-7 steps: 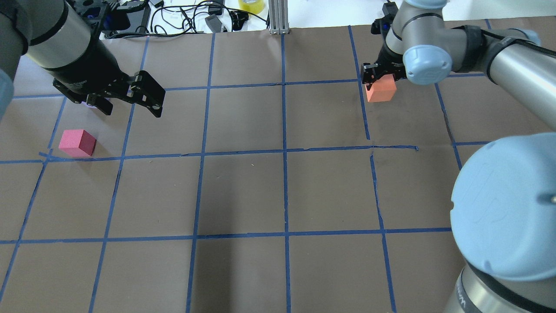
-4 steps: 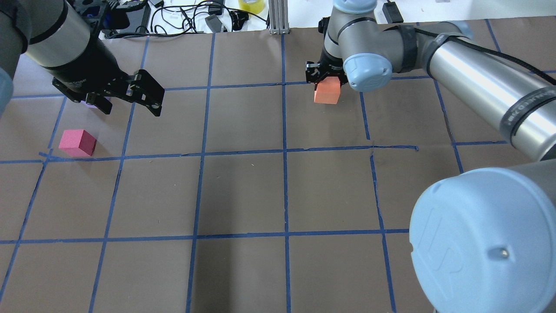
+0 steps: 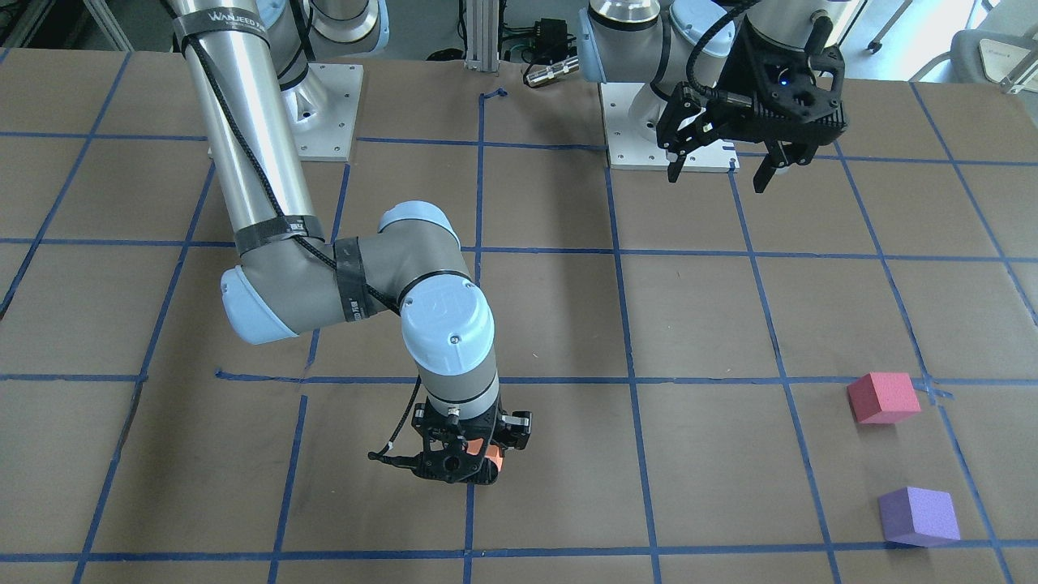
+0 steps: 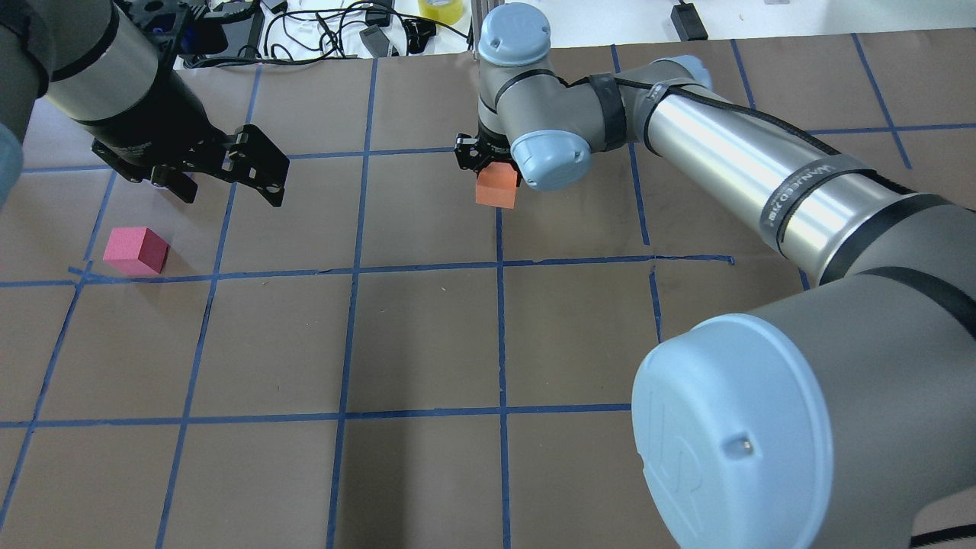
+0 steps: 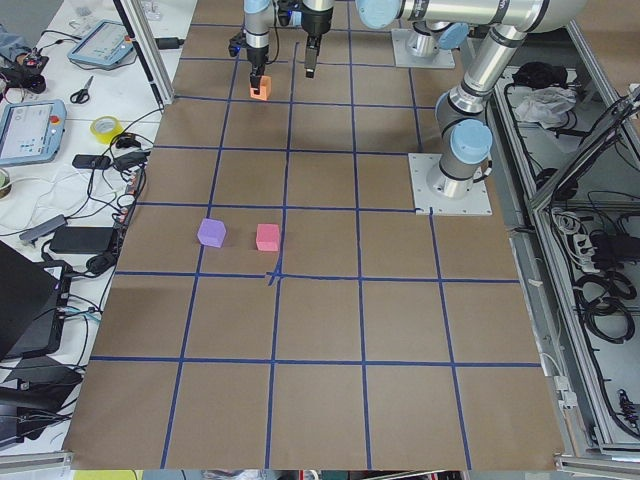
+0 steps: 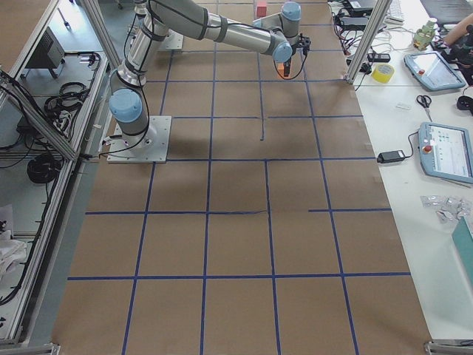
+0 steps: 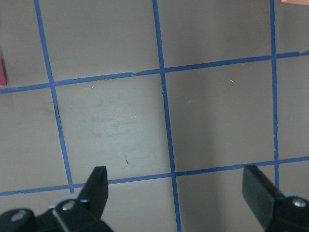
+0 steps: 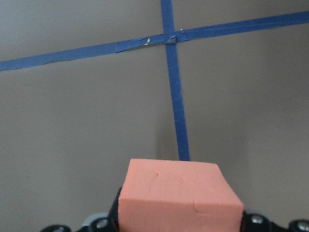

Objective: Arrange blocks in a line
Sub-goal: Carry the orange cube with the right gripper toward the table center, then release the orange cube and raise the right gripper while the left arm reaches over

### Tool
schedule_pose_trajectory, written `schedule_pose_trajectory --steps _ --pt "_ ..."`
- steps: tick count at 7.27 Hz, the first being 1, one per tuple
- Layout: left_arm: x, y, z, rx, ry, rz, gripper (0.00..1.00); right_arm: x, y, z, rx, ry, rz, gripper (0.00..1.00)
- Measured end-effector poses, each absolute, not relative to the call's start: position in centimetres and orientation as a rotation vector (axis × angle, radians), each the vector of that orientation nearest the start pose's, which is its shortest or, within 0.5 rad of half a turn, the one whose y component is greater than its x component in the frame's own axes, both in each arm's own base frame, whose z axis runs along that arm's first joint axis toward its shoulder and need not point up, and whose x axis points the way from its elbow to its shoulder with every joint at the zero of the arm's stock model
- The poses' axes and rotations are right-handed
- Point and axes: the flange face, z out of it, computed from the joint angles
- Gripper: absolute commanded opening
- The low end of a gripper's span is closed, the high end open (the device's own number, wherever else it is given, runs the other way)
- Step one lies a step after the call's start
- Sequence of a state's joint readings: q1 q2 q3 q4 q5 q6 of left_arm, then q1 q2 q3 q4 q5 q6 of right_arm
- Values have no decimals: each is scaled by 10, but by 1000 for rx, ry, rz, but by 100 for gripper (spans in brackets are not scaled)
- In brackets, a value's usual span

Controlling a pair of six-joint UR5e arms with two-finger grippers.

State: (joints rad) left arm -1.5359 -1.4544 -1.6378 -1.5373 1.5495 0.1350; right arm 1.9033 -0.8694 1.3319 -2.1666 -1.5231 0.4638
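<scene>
Pinching the orange block, the right gripper hangs mid-table. Pinkish-red block and purple block lie to its left, nearer the spread left gripper.

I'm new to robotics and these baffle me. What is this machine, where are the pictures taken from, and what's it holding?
It is two robot arms at a paper-covered table marked with a blue tape grid. Two pictures look down from opposite sides, two from the table's ends, and two come from cameras on the wrists. The right arm has an orange block clamped in its jaws. The left arm hangs with jaws open, empty. A pinkish-red block and a purple block lie apart on the table.
</scene>
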Motion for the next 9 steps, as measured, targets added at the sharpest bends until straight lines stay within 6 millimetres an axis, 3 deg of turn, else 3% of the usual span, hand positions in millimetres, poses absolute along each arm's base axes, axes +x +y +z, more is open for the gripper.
schedule_pose_trajectory --steps 1,3,4,7,9 --pt "-120 -454 513 159 3149 -133 100 381 -651 217 200 3035 -152 12" --pt "-120 -454 513 161 3150 -134 100 396 -649 203 194 3038 -137 61" --pt "-121 -454 513 161 3153 -135 100 401 -647 199 185 3041 -131 96" --pt "-119 -458 517 190 3150 -137 100 404 -646 198 176 3042 -127 100" --pt "-116 -463 513 180 3157 -128 100 404 -644 210 177 3035 -141 100"
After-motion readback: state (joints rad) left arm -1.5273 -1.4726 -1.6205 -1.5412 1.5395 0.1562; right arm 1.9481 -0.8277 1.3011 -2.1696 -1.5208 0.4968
